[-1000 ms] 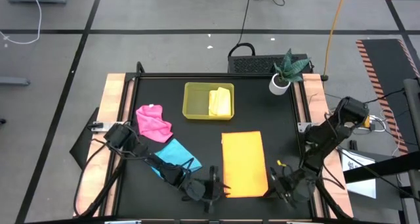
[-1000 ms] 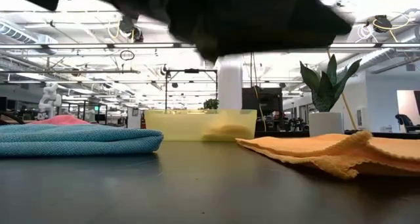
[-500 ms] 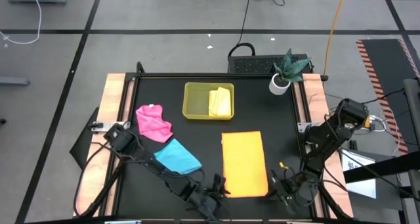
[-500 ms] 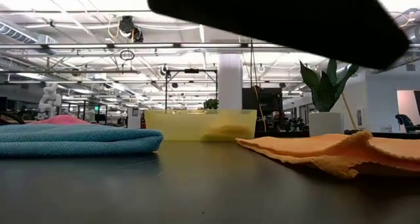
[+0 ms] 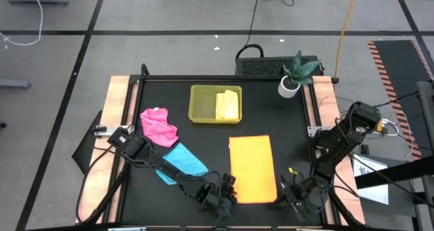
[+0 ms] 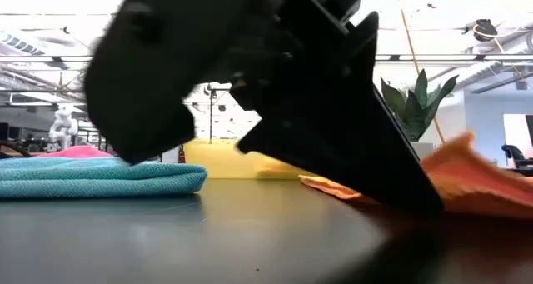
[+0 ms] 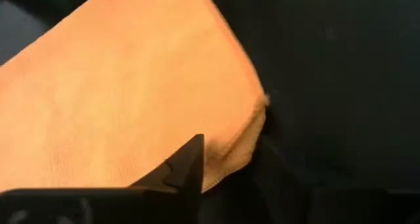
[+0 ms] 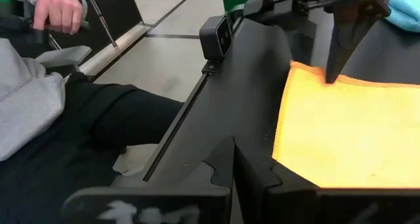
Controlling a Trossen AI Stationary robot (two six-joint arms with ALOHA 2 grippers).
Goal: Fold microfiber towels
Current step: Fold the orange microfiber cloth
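The orange towel (image 5: 253, 169) lies as a flat, soft, nappy rectangle on the matte black tabletop (image 5: 285, 122), right of centre and toward the near edge; in the low view its near left corner stands lifted in a peak, and in the left wrist view its stitched hem curls at that corner. The left tool (image 5: 228, 190) sits at that near left corner, its dark pointed fingers (image 7: 187, 165) partly apart, with one tip against the cloth edge; I cannot tell whether it grips the fabric. The right tool (image 5: 293, 190) rests at the near right of the same towel, its fingers closed together and empty, just beside the hem. The sky blue towel (image 5: 182, 162) is a loosely folded wedge with a fine ribbed pile, left of the orange one, partly crossed by the left arm. The pink towel (image 5: 158, 126) is a crumpled heap farther left and beyond it. The yellow towel (image 5: 228, 105) lies folded inside the shallow, translucent yellow-green plastic tray (image 5: 201, 103) at the far centre. A small potted plant (image 5: 296, 74) with stiff pointed leaves in a white pot stands at the far right corner. In the low view the left tool's dark bulk fills the foreground and hides much of the tray and the orange towel. In the right wrist view a person's hand (image 8: 59, 8) and grey sleeve show beyond the tabletop's edge.
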